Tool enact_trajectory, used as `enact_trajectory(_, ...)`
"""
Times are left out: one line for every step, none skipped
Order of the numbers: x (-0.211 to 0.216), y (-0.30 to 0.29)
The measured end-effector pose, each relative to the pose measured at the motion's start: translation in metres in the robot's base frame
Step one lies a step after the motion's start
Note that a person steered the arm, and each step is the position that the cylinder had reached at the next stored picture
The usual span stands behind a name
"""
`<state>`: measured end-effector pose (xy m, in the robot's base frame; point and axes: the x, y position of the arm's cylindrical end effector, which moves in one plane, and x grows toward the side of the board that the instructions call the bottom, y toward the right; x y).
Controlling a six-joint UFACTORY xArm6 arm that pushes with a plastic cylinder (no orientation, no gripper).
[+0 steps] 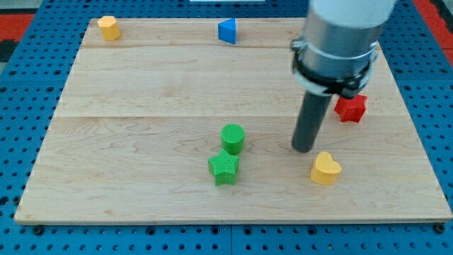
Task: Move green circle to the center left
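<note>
Pale wooden worktop (141,92) carries our blocks over blue pegboard. We see the green circle (232,138) near the middle, touching the green star (224,168) below it. Our tool is a plain rod without jaws; my tip (304,149) rests to the circle's right, apart from it, just above the yellow heart (325,168).

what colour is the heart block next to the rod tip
Yellow. The heart sits just right of and below my tip, clear in the camera view.
</note>
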<state>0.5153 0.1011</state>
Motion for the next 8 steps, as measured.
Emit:
enact_trajectory(0.024, 0.006)
enact_trajectory(0.053, 0.08)
enact_trajectory(0.028, 0.02)
enact_trajectory(-0.026, -0.021)
enact_trajectory(-0.024, -0.088)
enact_trajectory(-0.011, -0.105)
enact_trajectory(0.002, -0.158)
enact_trajectory(-0.016, -0.233)
